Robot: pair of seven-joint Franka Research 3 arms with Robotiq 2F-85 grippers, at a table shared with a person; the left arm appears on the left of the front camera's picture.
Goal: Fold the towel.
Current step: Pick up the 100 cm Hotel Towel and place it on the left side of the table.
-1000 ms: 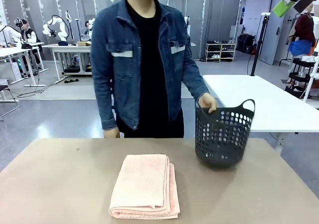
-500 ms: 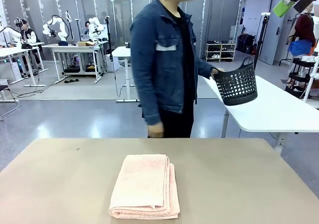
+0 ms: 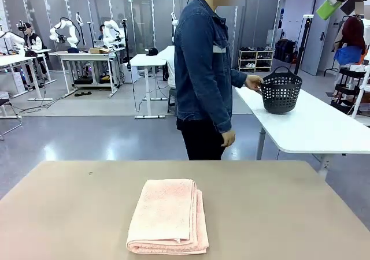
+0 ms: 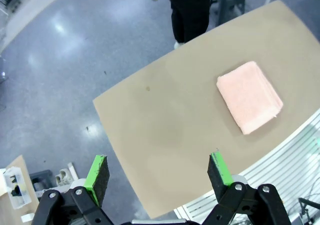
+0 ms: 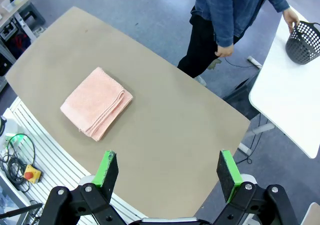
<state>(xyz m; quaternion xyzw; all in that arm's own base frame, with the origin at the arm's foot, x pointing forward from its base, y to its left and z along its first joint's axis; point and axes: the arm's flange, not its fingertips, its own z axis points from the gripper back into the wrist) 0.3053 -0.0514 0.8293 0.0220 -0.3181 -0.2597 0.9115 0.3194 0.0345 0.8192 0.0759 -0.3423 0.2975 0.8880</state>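
Both of my grippers hang high above the tan counter (image 3: 289, 214) with nothing in them. My left gripper (image 4: 157, 172) stands at the bottom of its wrist view, its 2 green pads spread wide with only counter and floor between them. My right gripper (image 5: 167, 172) sits at the bottom of its own view, equally wide.

Lower centre of the front view holds the pale salmon-pink terry cloth towel (image 3: 169, 216), lying flat as a neat rectangular stack with several layers showing along its right and near edges. From my left wrist it shows at centre right (image 4: 249, 96); from my right wrist, at left of centre (image 5: 96, 103). Neither gripper is anywhere near it.

Upper centre of the front view, a person in a denim jacket (image 3: 205, 69) is turned away, with one hand (image 3: 252, 83) at the rim of a dark grey perforated plastic basket (image 3: 281, 91) that rests on a white side table (image 3: 324, 127) at upper right.

I judge the folding to be finished, or very nearly: the cloth already lies compact and squared. If another fold were wanted, I would need to come down a long way to an edge and pinch all layers together; otherwise the next move is simply to stay clear.
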